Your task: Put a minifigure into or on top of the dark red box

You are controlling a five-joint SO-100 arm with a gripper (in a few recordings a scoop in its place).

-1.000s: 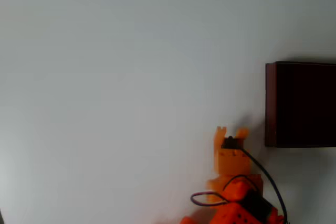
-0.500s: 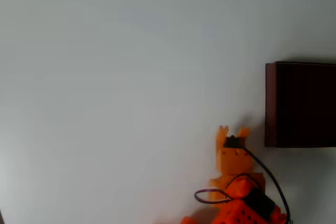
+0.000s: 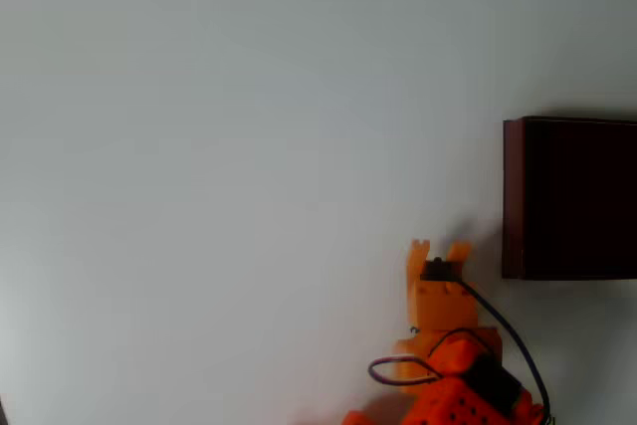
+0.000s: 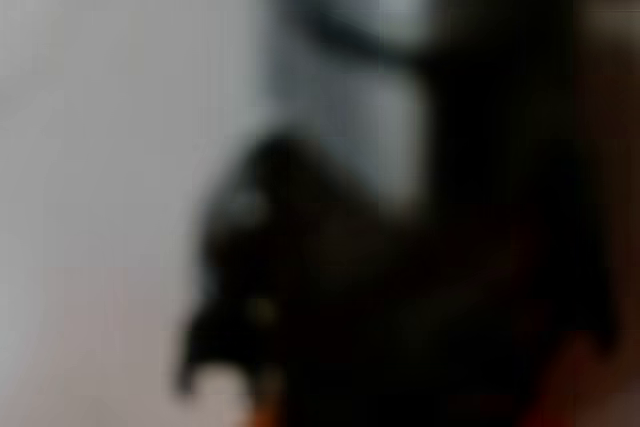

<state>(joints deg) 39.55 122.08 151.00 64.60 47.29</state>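
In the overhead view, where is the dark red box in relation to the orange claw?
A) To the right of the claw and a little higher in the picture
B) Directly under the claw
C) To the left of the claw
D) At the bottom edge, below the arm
A: the dark red box sits at the right edge, while the claw is to its left and a little lower, apart from it.

Overhead view: orange arm [image 3: 448,385] enters from the bottom edge. Gripper [image 3: 437,249] points up-frame, fingertips slightly parted; grip state undetermined.

bare table [image 3: 219,146] left; dark red box [image 3: 567,196] blocks right
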